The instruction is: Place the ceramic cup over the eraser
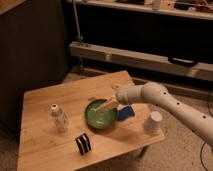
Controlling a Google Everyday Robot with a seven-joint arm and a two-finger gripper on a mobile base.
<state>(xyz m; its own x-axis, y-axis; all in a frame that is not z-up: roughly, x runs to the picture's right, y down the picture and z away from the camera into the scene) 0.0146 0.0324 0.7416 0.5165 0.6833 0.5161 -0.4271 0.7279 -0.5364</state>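
Note:
The white ceramic cup (153, 122) stands near the right front corner of the wooden table (45, 100). The black-and-white striped eraser (83, 144) stands near the front edge, left of centre. My gripper (106, 106) reaches in from the right on a white arm and hovers over the green bowl (100, 115), well left of the cup and above-right of the eraser. It holds nothing that I can see.
A clear plastic bottle with a white cap (59, 117) stands left of the bowl. A flat blue object (126, 112) lies between the bowl and the cup. A dark shelf unit and a metal rail stand behind the table.

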